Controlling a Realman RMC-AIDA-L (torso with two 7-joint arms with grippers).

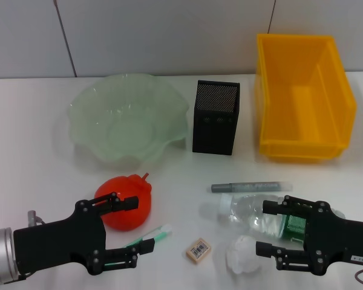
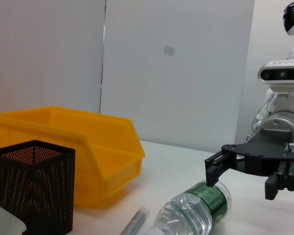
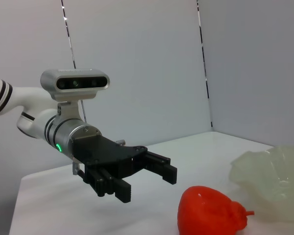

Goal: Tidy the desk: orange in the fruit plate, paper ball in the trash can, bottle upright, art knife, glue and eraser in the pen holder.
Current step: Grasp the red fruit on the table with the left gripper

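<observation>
The orange [image 1: 126, 208] lies on the table in front of the fruit plate [image 1: 127, 115]. My left gripper [image 1: 142, 225] is open, one finger over the orange's top and the other by a green-and-white art knife [image 1: 152, 237]. The right wrist view shows that gripper [image 3: 151, 185] beside the orange [image 3: 210, 213]. The bottle [image 1: 254, 211] lies on its side. My right gripper [image 1: 262, 228] stands open above its green-labelled end, as the left wrist view [image 2: 242, 183] also shows. Nearby are the paper ball [image 1: 242, 254], the eraser [image 1: 198, 251] and a grey glue stick [image 1: 251, 187].
The black mesh pen holder [image 1: 216, 118] stands at the back centre. A yellow bin [image 1: 302, 96] serving as the trash can sits to its right. In the left wrist view the bin [image 2: 73, 147] and holder [image 2: 32, 186] stand beyond the bottle [image 2: 196, 213].
</observation>
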